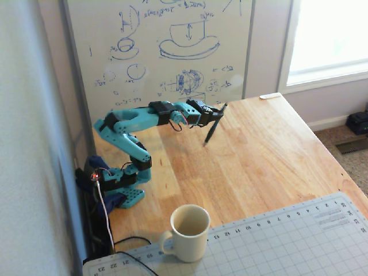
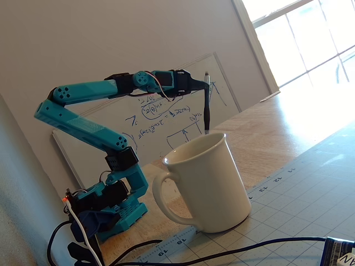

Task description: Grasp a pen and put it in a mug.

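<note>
1 pen [image 1: 213,126] hangs clamped by its upper end in the fingers [image 1: 220,112], lifted clear of the worktop [image 1: 264,155], tip down and slightly tilted. Judged light, stiff, smooth-barrelled; pinched this close to the top it may swing or slip, so a hold nearer mid-barrel would be steadier. 1 mug [image 1: 188,232] stands upright well apart from it, at the edge of a gridded mat [image 1: 287,241], handle toward the arm's base. Its pale inside looks empty.
</note>
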Controlling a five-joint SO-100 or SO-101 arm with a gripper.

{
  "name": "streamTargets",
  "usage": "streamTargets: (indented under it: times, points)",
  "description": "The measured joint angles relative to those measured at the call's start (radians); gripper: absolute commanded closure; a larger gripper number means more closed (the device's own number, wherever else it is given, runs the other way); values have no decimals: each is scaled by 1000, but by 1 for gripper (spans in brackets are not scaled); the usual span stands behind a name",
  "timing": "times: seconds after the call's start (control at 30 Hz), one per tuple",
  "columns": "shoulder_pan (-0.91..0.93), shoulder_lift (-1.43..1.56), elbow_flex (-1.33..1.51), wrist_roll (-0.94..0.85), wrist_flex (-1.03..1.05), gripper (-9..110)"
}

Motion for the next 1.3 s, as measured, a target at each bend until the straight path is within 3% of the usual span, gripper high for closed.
streamTargets:
  times: [0.2, 0.43, 0.67, 0.93, 1.3]
  points:
    - [316, 304, 71, -198, 0, 100]
    - [765, 540, 94, -215, 0, 100]
    - [1068, 588, 94, -224, 0, 100]
    - [1249, 588, 94, -224, 0, 100]
    - [1256, 503, 241, -224, 0, 100]
